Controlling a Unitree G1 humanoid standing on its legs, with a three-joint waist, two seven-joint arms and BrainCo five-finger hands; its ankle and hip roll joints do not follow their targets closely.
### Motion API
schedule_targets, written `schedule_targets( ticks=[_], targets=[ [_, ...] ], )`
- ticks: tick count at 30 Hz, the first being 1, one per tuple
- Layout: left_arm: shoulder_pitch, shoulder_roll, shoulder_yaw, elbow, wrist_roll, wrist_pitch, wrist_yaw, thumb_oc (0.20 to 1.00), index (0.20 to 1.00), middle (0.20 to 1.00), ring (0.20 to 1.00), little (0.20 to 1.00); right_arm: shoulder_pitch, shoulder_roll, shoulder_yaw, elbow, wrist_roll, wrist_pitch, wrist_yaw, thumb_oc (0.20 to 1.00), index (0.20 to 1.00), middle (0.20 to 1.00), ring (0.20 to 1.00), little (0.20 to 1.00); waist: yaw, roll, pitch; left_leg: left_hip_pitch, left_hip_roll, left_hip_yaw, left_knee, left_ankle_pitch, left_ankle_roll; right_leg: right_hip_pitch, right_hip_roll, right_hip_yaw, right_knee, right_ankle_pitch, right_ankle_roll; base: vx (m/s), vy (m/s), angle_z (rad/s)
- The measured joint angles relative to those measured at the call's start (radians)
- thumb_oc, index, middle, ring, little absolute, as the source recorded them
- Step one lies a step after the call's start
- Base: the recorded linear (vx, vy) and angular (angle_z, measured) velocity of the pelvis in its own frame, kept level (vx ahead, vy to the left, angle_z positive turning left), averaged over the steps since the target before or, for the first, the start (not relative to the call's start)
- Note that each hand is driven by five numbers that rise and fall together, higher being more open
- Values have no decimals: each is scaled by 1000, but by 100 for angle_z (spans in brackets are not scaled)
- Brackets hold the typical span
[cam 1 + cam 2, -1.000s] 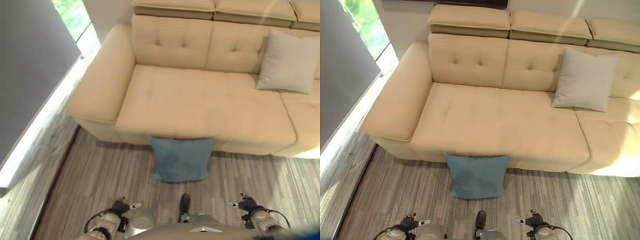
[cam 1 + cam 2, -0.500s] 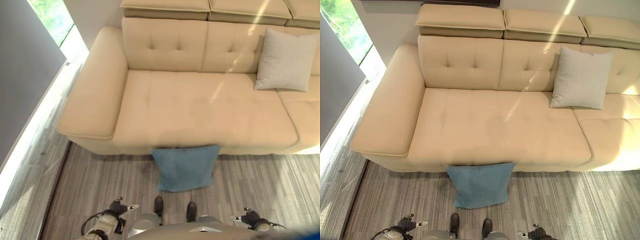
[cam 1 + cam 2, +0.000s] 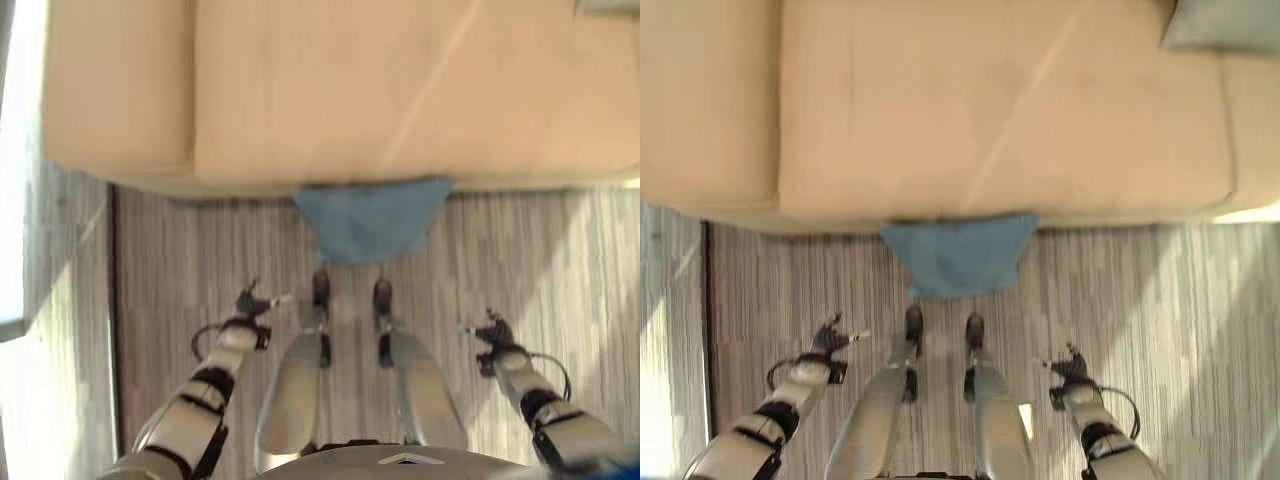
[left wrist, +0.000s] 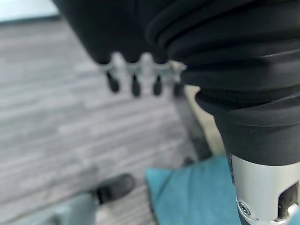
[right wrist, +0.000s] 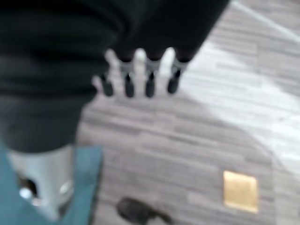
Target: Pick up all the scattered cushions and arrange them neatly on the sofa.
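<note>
Blue cushion (image 3: 372, 220) on the striped wood floor (image 3: 570, 260), leaning against the front edge of the beige sofa (image 3: 400, 90). Grey cushion (image 3: 1225, 22) on the sofa seat, far right. Left hand (image 3: 252, 300) and right hand (image 3: 488, 328) high above the floor, either side of the blue cushion, well apart from it; fingers straight, relaxed, holding nothing.

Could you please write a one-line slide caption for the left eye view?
Blue cushion on the floor against the beige sofa, both robot hands open: left, right.
</note>
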Motion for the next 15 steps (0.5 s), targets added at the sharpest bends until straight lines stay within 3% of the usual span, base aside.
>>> schedule_targets(
  ticks=[3,5,9,15],
  targets=[
    [-60,1,-18,-29,-39,-17,30,1000,1000,1000,1000,1000,-55,-5,3,-41,27,-18,-44,1000,1000,1000,1000,1000,-16,6,33,-44,4,-4,4,24,13,-63,3,-2,42,-2,-8,-97,-53,5],
    [-126,5,-30,-38,-81,-37,51,1000,1000,1000,1000,1000,-112,-29,10,-67,34,-24,-80,1000,1000,1000,1000,1000,-25,10,33,-130,0,-5,19,21,5,-170,-4,-2,106,-31,-13,-11,-48,11],
    [-268,27,-26,-72,-191,-60,83,1000,1000,1000,1000,1000,-273,-93,8,-142,71,-45,-146,1000,1000,1000,1000,1000,-31,19,70,-286,3,2,41,48,11,-353,-2,9,174,-23,-29,54,-36,-2],
    [-453,35,-26,-138,-319,-102,117,1000,1000,1000,1000,1000,-478,-170,14,-259,103,-91,-241,1000,1000,1000,1000,1000,-49,28,75,-478,8,13,88,49,10,-571,4,27,253,-40,-42,35,-47,-1]
  ],
)
